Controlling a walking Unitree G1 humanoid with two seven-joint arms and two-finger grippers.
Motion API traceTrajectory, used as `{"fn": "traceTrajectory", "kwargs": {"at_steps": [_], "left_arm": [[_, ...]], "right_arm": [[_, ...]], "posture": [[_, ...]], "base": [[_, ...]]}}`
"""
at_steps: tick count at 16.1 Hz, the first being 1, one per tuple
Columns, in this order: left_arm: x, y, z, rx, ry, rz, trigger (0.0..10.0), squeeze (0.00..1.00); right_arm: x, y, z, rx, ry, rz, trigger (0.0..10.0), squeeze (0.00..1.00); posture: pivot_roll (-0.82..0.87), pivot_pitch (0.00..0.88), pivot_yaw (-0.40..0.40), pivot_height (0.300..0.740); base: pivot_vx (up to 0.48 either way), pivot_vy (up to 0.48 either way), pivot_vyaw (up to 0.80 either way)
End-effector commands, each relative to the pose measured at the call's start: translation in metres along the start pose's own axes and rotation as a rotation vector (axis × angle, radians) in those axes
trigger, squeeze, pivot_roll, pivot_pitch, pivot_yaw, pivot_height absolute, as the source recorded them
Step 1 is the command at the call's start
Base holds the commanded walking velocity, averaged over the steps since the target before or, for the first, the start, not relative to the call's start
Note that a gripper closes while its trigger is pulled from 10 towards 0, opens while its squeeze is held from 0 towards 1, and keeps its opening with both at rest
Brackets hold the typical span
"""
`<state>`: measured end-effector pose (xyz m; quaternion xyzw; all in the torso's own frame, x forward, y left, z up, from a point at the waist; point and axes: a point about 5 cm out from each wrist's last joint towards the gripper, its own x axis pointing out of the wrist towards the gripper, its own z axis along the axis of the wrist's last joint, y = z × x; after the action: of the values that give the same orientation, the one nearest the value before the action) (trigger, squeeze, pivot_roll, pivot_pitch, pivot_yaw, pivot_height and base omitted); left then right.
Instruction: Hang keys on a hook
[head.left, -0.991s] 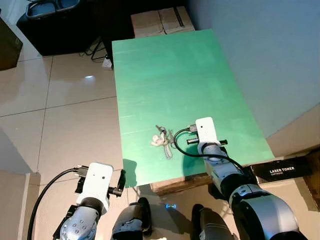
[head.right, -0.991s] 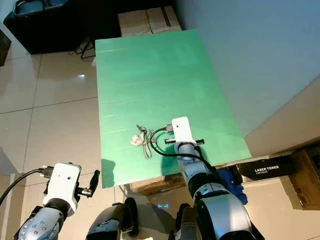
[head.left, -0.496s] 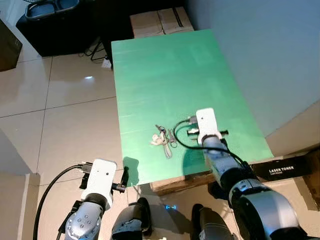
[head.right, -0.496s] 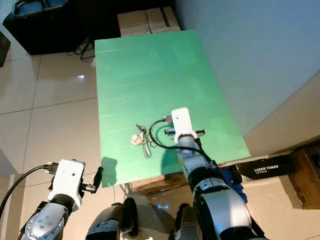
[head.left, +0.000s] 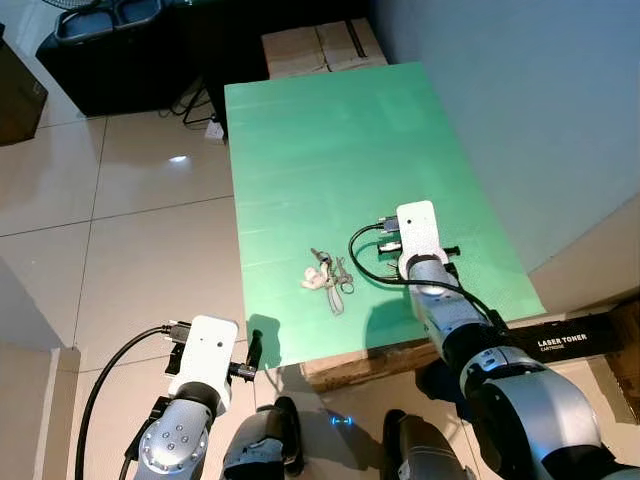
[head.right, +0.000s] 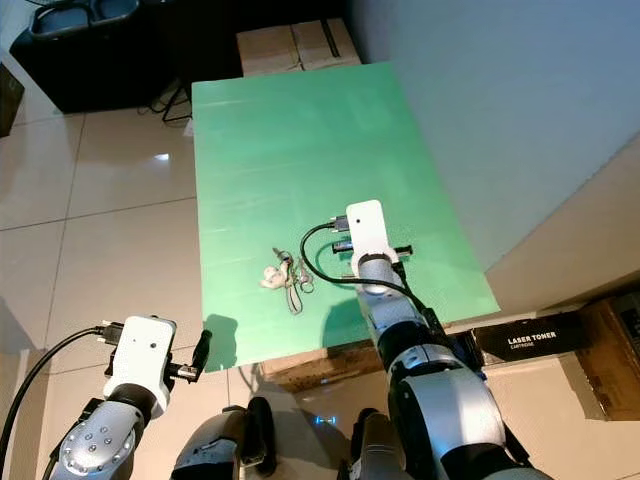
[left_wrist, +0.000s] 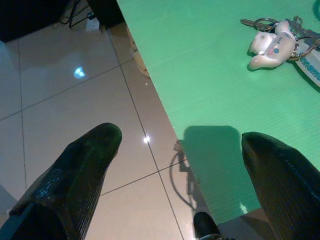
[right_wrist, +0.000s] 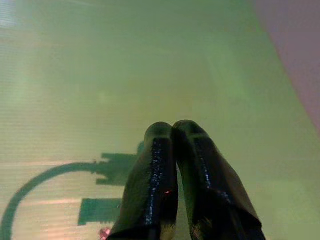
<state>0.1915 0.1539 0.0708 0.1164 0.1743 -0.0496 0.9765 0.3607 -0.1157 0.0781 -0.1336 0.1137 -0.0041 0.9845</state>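
- Left eye view: keys (head.left: 327, 277) lie flat on the green surface (head.left: 330, 140), toward its near edge, closer to its left edge than its right.
- Key bunch has a small white plush charm (left_wrist: 271, 46), a metal ring and a strap; charm sits on the left side of the bunch.
- Right tool (right_wrist: 175, 131) is over the green surface, just right of the keys, not touching them; fingers pressed together, clenched on nothing.
- Right wrist camera block (head.left: 417, 231) is white, with a black cable (head.left: 372, 270) looping from it toward the keys.
- Left tool (left_wrist: 182, 137) is low, off the left near corner of the green surface, over the tiled floor (head.left: 120, 220); fingers (left_wrist: 87, 155) spread wide, released, nothing between them.
- Left wrist view: keys are well ahead of the left tool, apart from it; the surface edge runs diagonally between the fingers.
- Black box labelled LASER TONER (head.left: 570, 338) is on the floor past the right near corner of the green surface.
- Cardboard boxes (head.left: 315, 45) are just beyond the far edge of the green surface; dark furniture (head.left: 120, 50) is to their left.
- Pale wall (head.left: 520, 100) runs along the right side of the green surface.
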Motion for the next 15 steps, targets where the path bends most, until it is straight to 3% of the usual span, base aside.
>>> {"fn": "traceTrajectory", "kwargs": {"at_steps": [1, 6, 11, 12, 15], "left_arm": [[-0.002, 0.001, -0.008, 0.007, 0.031, 0.001, 10.0, 0.0], [-0.001, -0.001, -0.008, 0.009, 0.029, 0.0, 10.0, 0.0], [-0.002, -0.001, -0.008, 0.006, 0.028, -0.001, 10.0, 0.0], [-0.002, -0.001, -0.008, 0.006, 0.027, -0.001, 10.0, 0.0], [-0.002, -0.002, -0.009, 0.002, 0.029, -0.003, 10.0, 0.0]], "right_arm": [[-0.005, 0.004, -0.015, 0.013, 0.062, 0.006, 10.0, 1.0], [-0.011, 0.012, -0.026, 0.053, 0.097, 0.01, 10.0, 1.0], [-0.015, 0.011, -0.03, 0.056, 0.106, -0.085, 10.0, 1.0], [-0.017, 0.012, -0.032, 0.064, 0.115, -0.111, 10.0, 0.0], [-0.03, 0.017, -0.043, 0.072, 0.12, -0.117, 10.0, 0.0]], "posture": [[0.0, 0.248, 0.059, 0.74], [0.0, 0.249, 0.057, 0.74], [-0.01, 0.245, 0.042, 0.74], [-0.01, 0.245, 0.042, 0.74], [-0.03, 0.249, 0.038, 0.74]], "base": [[0.0, 0.0, 0.0], [0.0, 0.0, 0.0], [0.0, 0.0, 0.0], [0.0, 0.0, 0.0], [0.0, 0.0, 0.0]]}}
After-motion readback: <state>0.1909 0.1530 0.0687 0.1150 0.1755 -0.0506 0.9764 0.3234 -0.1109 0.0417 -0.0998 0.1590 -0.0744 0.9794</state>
